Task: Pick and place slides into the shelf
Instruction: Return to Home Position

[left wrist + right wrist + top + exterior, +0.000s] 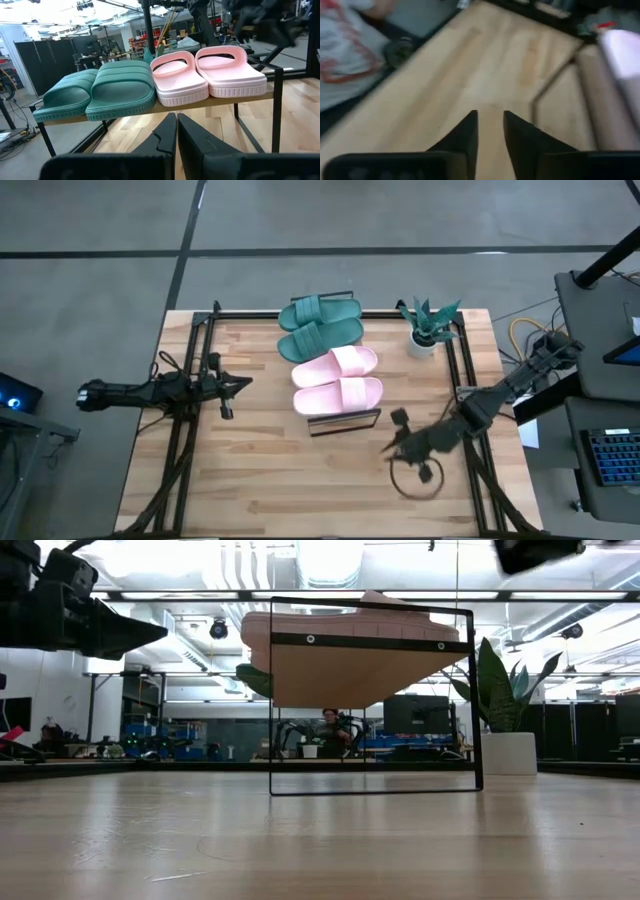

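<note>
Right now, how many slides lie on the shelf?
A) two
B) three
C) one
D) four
D: the high view shows two green slides and two pink slides lying side by side in one row on the shelf.

Looks level across the desk (320,840). Shows the shelf (372,675) end-on: thin black wire frame standing on the desk, light-wood plank on top. Shows a pale pink slide (340,620) lying on that plank. Catches a potted plant (505,730) beyond the frame toward the desk's right edge, the left arm (70,615) high toward the left edge, and a seated person (330,728) far behind, seen through the frame.
</note>
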Robot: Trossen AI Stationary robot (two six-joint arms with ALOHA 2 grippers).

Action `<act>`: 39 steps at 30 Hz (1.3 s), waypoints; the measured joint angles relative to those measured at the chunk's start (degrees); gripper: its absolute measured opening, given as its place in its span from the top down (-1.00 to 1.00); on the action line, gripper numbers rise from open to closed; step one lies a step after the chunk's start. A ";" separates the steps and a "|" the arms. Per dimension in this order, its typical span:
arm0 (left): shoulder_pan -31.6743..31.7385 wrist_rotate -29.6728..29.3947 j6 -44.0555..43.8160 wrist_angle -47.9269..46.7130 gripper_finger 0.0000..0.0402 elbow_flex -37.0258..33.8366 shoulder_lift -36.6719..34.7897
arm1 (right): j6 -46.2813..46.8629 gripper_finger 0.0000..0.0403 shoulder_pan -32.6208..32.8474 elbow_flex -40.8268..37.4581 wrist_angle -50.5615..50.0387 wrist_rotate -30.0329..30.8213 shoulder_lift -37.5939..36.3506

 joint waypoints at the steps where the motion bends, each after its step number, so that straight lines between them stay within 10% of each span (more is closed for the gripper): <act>1: 0.00 0.00 0.00 0.00 1.00 0.00 0.00 | -1.98 0.62 -1.81 -2.11 2.27 -0.01 -1.17; 14: 0.02 0.00 -0.04 0.02 1.00 -0.07 0.82 | -15.53 0.96 -26.40 -16.53 13.87 -5.25 -21.76; 39: 0.02 1.20 -1.61 0.02 1.00 -0.13 2.09 | -1.71 0.96 -27.11 -40.37 7.84 -14.60 -62.84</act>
